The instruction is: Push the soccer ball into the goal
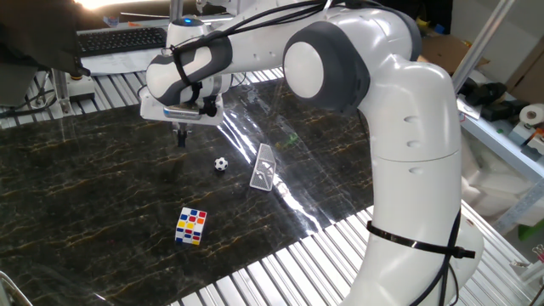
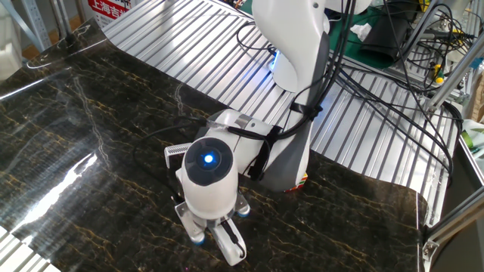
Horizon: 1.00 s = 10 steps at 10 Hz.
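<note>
**Arm masks most of the play**

The Franka arm [image 1: 399, 127] fills one fixed view and hides the ball in the other. On the dark marbled table [image 1: 76, 195], the goal [image 1: 264, 167] stands tilted, only its end [image 2: 178, 149] visible opposite. Nearer lies the puzzle cube [image 1: 191, 226]. The soccer ball [image 1: 221, 164] sits just left of the goal. The gripper [image 1: 180, 136] hovers farther left; its fingers look narrow, spacing unclear.

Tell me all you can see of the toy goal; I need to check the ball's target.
The goal is a small pale grey frame with light mesh, standing tilted on the dark marbled table. The soccer ball lies just beside it, apart. In the other fixed view only one end shows; the arm hides the rest.
</note>
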Each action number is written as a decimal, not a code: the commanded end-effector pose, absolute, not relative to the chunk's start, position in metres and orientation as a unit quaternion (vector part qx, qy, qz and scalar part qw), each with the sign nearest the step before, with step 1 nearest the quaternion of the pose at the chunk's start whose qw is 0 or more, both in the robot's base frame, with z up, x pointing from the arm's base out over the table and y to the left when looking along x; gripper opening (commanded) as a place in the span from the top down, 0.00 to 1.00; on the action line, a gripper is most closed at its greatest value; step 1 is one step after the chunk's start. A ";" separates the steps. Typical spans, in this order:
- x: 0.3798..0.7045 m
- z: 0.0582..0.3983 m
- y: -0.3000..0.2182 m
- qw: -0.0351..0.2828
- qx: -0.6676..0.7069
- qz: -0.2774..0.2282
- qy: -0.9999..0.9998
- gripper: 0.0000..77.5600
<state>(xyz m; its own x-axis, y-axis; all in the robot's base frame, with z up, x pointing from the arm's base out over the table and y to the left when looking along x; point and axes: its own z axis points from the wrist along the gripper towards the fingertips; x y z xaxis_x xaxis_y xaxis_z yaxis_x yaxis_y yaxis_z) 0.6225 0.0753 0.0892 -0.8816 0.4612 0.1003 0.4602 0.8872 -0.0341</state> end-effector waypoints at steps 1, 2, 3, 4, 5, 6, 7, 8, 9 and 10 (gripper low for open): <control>0.623 0.091 0.075 0.049 -0.221 -0.023 -0.974 1.00; 0.623 0.091 0.075 0.049 -0.222 -0.023 -0.974 1.00; 0.623 0.091 0.075 0.049 -0.254 -0.014 -0.966 1.00; 0.623 0.091 0.075 0.049 -0.263 -0.010 -0.964 1.00; 0.623 0.091 0.075 0.051 -0.271 -0.011 -0.961 1.00; 0.623 0.091 0.075 0.047 -0.266 -0.005 -0.963 1.00; 0.623 0.090 0.075 0.044 -0.259 -0.002 -0.965 1.00; 0.617 0.077 0.051 0.038 -0.243 -0.006 -0.969 1.00; 0.613 0.072 0.037 0.038 -0.236 -0.005 -0.971 1.00; 0.610 0.070 0.024 0.038 -0.232 -0.005 -0.972 1.00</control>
